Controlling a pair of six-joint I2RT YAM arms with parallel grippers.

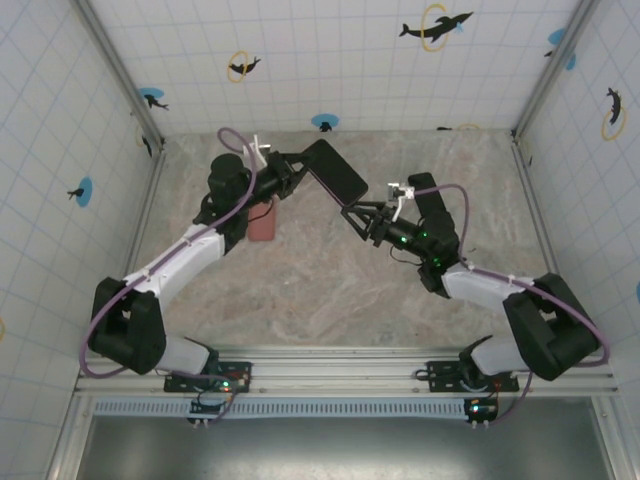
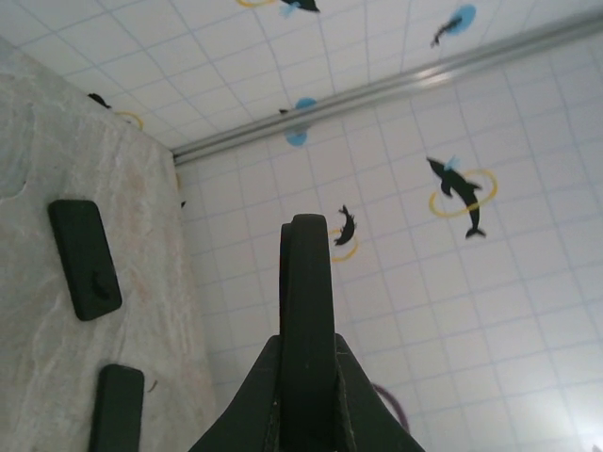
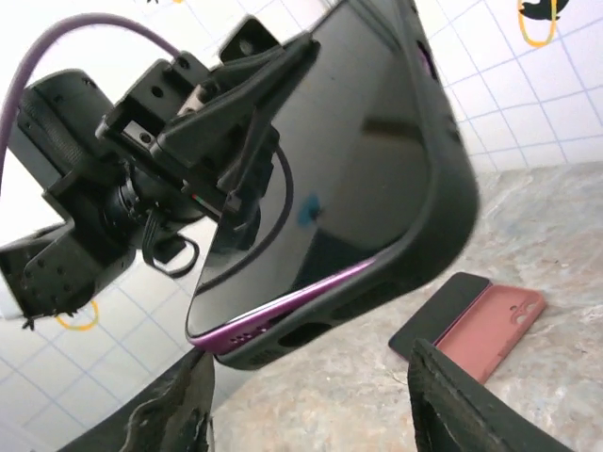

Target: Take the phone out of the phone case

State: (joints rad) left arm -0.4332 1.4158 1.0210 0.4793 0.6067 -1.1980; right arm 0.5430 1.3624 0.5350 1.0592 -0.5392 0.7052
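A phone with a purple rim (image 3: 320, 169) sits in a black case (image 3: 443, 217) and is held in the air, tilted. My left gripper (image 1: 297, 170) is shut on its far end; in the left wrist view the cased phone (image 2: 306, 282) stands edge-on between the fingers (image 2: 363, 395). At the near bottom corner the purple rim (image 3: 283, 306) shows above the case lip. My right gripper (image 3: 311, 400) is open just below that end, one finger (image 3: 174, 410) on either side, apart from it. In the top view the right gripper (image 1: 363, 215) is at the phone's (image 1: 337, 170) lower right end.
A pink case (image 3: 499, 325) and a flat black slab (image 3: 435, 315) lie side by side on the marble table; the pink case (image 1: 262, 222) is under the left arm. Two dark flat rectangles (image 2: 85, 259) (image 2: 118, 410) lie on the table. Tiled walls close in three sides.
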